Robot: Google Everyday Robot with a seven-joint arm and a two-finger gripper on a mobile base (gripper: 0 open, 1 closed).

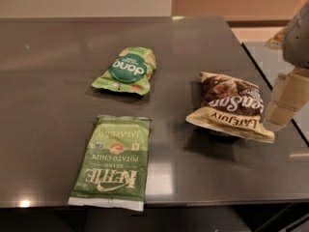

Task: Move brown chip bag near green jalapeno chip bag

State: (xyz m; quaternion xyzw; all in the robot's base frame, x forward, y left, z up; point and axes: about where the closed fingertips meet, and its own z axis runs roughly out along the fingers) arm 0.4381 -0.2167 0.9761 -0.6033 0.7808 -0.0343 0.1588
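Note:
The brown chip bag point(231, 106) lies crinkled on the right part of the dark table, with a cream-tan band along its near edge. The green jalapeno chip bag point(113, 161) lies flat at the front left, near the table's front edge. My gripper point(282, 105) is at the right edge of the view, just right of the brown bag, with its cream-coloured fingers point(285, 100) close to the bag's right end. It does not touch the bag.
A smaller puffy green pouch point(127, 70) with a round dark-green logo lies behind the jalapeno bag. The dark table point(48, 81) ends at the front point(193, 199) and at the right point(251, 57). A second surface point(270, 62) stands to the right.

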